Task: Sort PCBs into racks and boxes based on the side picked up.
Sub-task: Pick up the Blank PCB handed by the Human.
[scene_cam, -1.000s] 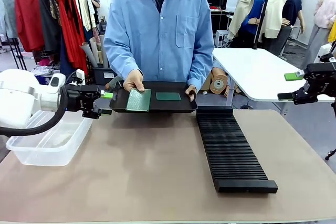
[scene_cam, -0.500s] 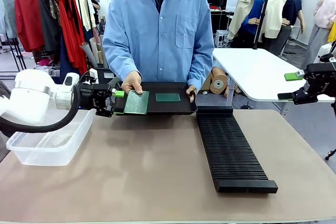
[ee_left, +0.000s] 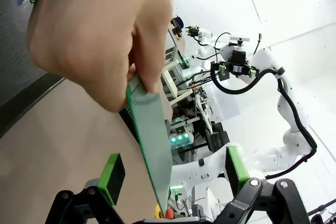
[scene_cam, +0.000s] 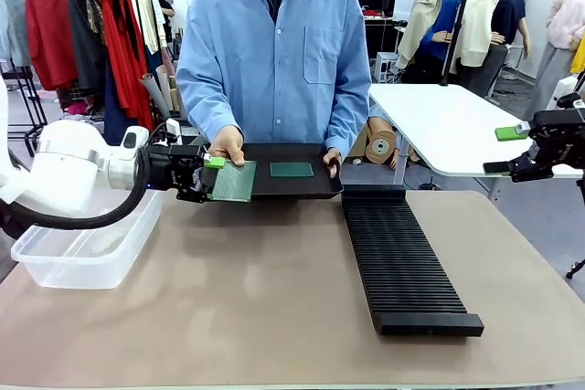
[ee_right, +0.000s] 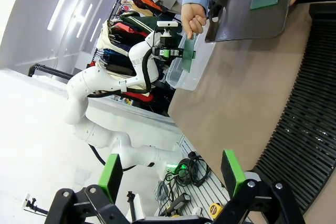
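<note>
While the left fingers (scene_cam: 213, 163) stand spread, one green pad on each side of the near edge of a PCB (scene_cam: 235, 181), nothing is pinched yet: the left wrist view shows the board edge-on in the gap, apparently clear of both pads and nearer one of them. A person's hand (scene_cam: 228, 143) holds that board by its far edge, tilted, paler face up, over the left end of a shallow black tray (scene_cam: 320, 187) which the person holds at the far side of the bench (scene_cam: 247, 299). A second PCB (scene_cam: 292, 170), darker, lies flat in the tray. Below the left arm sits the clear box (scene_cam: 87, 248), and the black slotted rack (scene_cam: 402, 262) lies to the right of the middle. The right fingers (scene_cam: 512, 134) hang spread and empty, high off the bench's right end, well apart from everything. The risk lies in the handover. Since the board sits off-centre in the gap, one pad would probably meet it first and push it sideways against the person's grip. Should the hand let go before the pads bite, the thin board could drop onto the tray rim or the bench. A hold on the very edge alone might let it pivot or slip in transit, and the person's fingertips are close enough to be nipped.
</note>
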{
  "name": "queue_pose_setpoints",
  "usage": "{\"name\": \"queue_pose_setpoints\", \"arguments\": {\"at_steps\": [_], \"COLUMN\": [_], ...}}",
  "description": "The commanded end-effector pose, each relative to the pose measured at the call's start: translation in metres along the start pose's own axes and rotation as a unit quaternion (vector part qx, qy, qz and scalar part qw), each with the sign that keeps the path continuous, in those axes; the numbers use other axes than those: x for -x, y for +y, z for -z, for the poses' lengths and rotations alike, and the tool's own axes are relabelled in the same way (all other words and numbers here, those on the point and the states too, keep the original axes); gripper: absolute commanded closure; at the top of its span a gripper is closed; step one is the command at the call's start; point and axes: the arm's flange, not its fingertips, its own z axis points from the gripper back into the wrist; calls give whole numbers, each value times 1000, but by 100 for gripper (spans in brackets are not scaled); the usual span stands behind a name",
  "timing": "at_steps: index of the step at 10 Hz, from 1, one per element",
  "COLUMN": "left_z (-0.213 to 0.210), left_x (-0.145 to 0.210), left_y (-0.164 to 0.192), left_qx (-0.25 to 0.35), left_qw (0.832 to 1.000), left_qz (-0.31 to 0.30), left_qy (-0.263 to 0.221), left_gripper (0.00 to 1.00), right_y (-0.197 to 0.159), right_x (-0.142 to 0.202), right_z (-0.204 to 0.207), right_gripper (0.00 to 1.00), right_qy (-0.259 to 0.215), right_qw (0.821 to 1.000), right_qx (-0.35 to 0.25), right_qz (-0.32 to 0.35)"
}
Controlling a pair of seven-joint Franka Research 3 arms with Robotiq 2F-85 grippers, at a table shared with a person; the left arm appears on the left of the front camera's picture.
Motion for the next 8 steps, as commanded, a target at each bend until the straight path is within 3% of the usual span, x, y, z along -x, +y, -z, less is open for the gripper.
{"name": "queue_pose_setpoints", "arguments": {"at_steps": [1, 2, 6, 8], "left_z": [6, 7, 8, 7], "left_x": [-4, -4, -5, -4], "left_y": [3, 4, 6, 6], "left_qx": [13, 14, 18, 18], "left_qw": [1000, 1000, 1000, 1000], "left_qz": [11, 11, 1, -3], "left_qy": [-12, -13, -14, -11], "left_gripper": [4, 15, 95, 100], "right_y": [1, 1, 1, 1], "right_x": [0, 0, 0, 0], "right_z": [0, 0, 0, 0], "right_gripper": [0, 0, 0, 0], "right_qy": [-1, -1, -1, -1], "right_qw": [1000, 1000, 1000, 1000], "right_qx": [-3, -3, -3, -3], "right_qz": [-2, -2, -2, -2]}}
